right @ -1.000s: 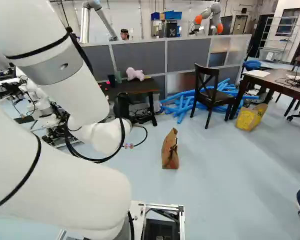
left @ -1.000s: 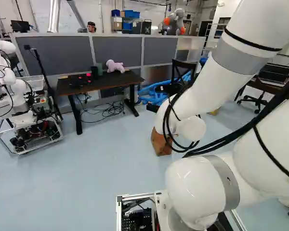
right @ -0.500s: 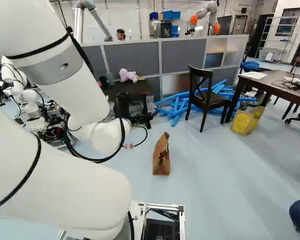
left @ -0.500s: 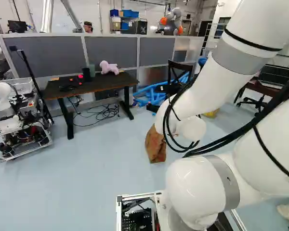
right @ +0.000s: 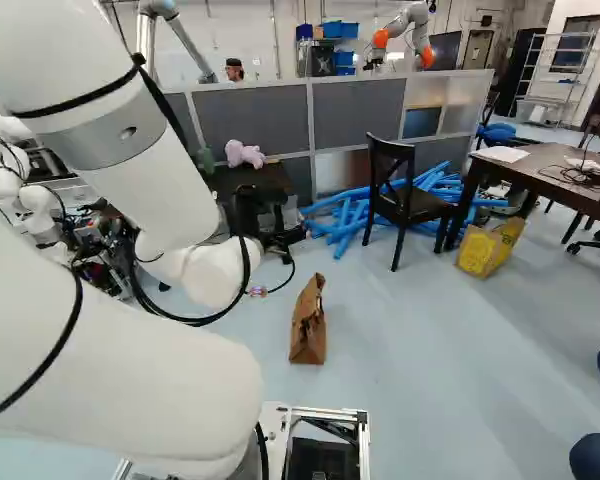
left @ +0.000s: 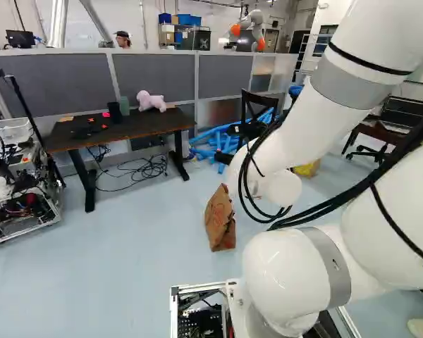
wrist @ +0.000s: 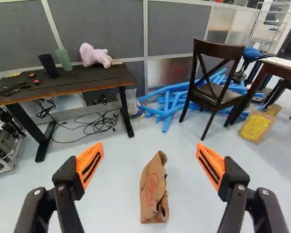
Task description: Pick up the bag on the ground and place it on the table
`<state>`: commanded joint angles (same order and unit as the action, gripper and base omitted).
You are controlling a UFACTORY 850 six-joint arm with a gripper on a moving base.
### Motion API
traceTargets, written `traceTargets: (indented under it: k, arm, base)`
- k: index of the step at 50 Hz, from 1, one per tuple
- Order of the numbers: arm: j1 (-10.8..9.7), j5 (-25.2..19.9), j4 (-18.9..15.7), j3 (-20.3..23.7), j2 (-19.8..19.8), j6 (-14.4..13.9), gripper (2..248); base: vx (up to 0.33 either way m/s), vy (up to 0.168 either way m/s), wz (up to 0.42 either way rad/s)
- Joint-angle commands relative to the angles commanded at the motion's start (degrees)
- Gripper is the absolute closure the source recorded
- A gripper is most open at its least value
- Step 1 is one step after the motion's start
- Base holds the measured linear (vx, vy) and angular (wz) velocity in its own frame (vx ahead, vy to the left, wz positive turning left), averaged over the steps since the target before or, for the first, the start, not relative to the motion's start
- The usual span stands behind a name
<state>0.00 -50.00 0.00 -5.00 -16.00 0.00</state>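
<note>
Brown paper bag (wrist: pixel 153 187), upright on the floor (wrist: pixel 111 208), standing ahead of the claw (right: pixel 248 210) and apart from it. In the wrist view, the bag lies ahead of the gap between the two fingers of the claw (wrist: pixel 150 146), touching neither; the fingers stand wide apart, their orange pads (wrist: pixel 90 165) facing across the gap, with nothing clamped. Beyond the bag and to its left in the left base view: dark tabletop (wrist: pixel 99 77), bearing a pink plush toy (wrist: pixel 94 54), a green cup (wrist: pixel 63 59) and a dark cup (wrist: pixel 49 65). Between bag and tabletop, on the floor: tangled black cables (wrist: pixel 99 121). Beyond the bag and to its right in the right base view: dark wooden chair (wrist: pixel 218 90), with blue tubes (wrist: pixel 169 99) heaped behind it, and a yellow-and-brown bag (wrist: pixel 257 127). Farthest from the bag: grey partition (wrist: pixel 97 24).
</note>
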Motion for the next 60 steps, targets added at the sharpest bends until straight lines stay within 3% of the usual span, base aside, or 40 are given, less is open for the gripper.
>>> traceTargets:
  k: [28, 60]
  arm:
    - [0.0, 0.0, 0.0, 0.0, 0.0, 0.0, 3]
    - [-1.79, 1.03, 0.0, -5.12, 5.88, 0.0, 3]
  base:
    - [0.139, -0.098, 0.002]
    - [0.013, -0.009, -0.002]
